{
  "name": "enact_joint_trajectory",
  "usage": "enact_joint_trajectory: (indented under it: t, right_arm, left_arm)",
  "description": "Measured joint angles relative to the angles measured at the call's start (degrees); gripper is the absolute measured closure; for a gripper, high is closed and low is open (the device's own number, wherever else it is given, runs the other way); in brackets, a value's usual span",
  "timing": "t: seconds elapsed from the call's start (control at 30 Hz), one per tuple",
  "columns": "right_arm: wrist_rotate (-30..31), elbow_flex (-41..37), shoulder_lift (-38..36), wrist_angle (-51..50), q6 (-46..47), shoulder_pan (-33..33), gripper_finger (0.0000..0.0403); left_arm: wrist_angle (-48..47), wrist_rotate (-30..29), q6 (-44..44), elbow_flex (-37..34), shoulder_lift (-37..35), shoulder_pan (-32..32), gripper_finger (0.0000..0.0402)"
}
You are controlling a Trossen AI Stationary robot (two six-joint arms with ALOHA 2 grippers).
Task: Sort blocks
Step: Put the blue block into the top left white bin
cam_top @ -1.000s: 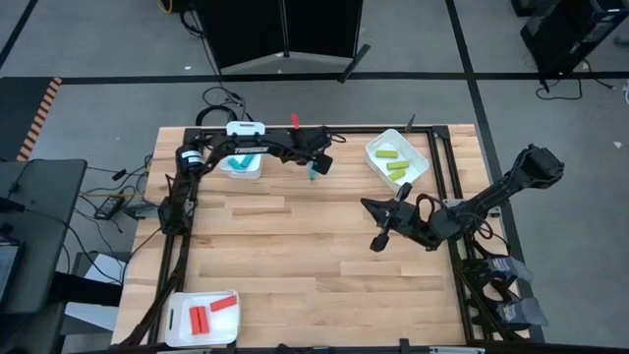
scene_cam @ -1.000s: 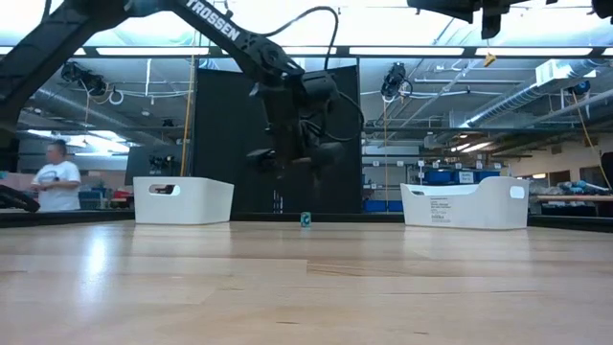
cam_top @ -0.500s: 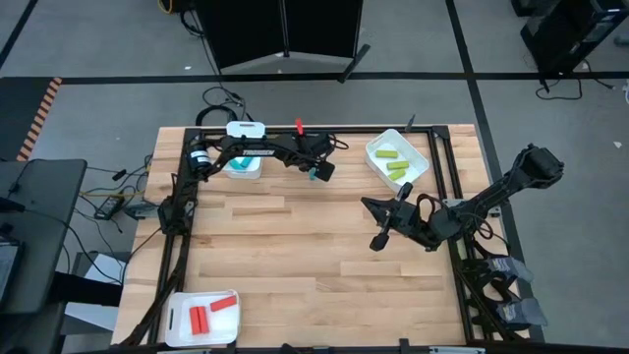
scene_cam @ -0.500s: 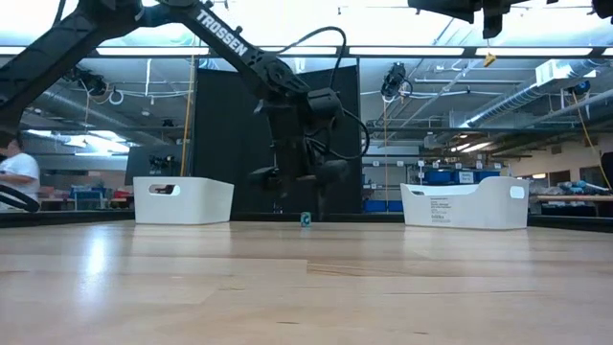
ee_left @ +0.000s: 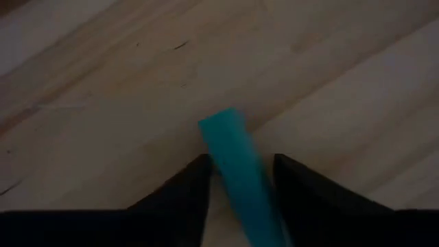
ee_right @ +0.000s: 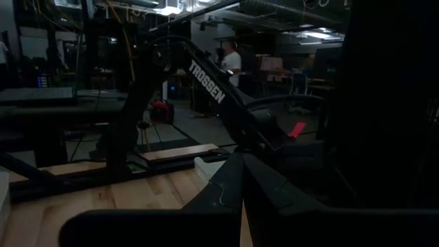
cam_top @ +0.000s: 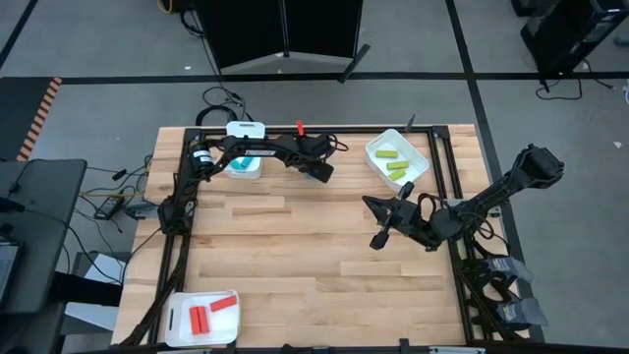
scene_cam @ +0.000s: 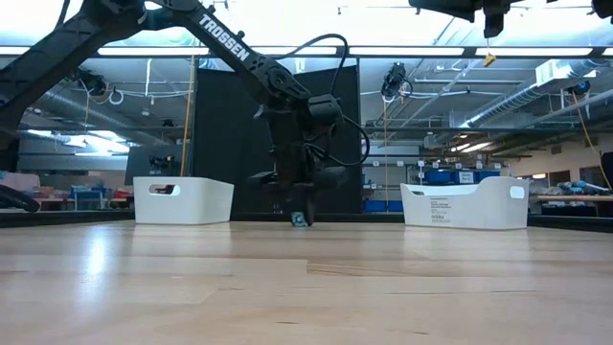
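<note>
A teal-blue block (ee_left: 236, 171) lies flat on the wooden table near its far edge and also shows in the low view (scene_cam: 301, 219). My left gripper (ee_left: 240, 161) is open and points down, low over the block, with one finger on either side of it. In the high view the left gripper (cam_top: 319, 171) hides the block. My right gripper (cam_top: 378, 224) waits right of the table's middle, above the table. Its fingers meet in the right wrist view (ee_right: 241, 159), and it holds nothing.
A white tray with teal blocks (cam_top: 241, 164) stands at the far left. A white tray with yellow-green blocks (cam_top: 397, 159) stands at the far right. A white tray with red blocks (cam_top: 201, 317) stands at the near left corner. Bare wood lies between them.
My left gripper has come down toward the table. It now stands low over the teal block, with the block between its fingers. The block has stayed in place. A person in the room behind has left the low view.
</note>
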Motion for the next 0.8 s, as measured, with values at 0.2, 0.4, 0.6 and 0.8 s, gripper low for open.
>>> enact_joint_trajectory:
  t: [0.2, 0.4, 0.6, 0.8]
  right_arm:
    - [0.1, 0.0, 0.0, 0.0, 0.1, 0.0, 0.0384]
    - [0.1, 0.0, 0.0, 0.1, 0.1, 0.0, 0.0384]
    - [0.3, 0.0, 0.0, 0.4, 0.3, 0.0, 0.0386]
    - [0.4, 0.0, 0.0, 0.5, 0.5, 0.0, 0.0385]
  left_arm:
    - [-0.1, 0.8, 2.9, 0.0, 0.0, 0.0, 0.034]
    - [-2.1, 0.9, 6.0, -0.2, -1.7, 0.0, 0.0337]
    - [-9.8, -8.2, 7.2, 0.5, -11.4, 0.0, 0.0337]
    - [-19.6, -16.8, 6.3, -0.1, -22.2, 0.7, 0.0337]
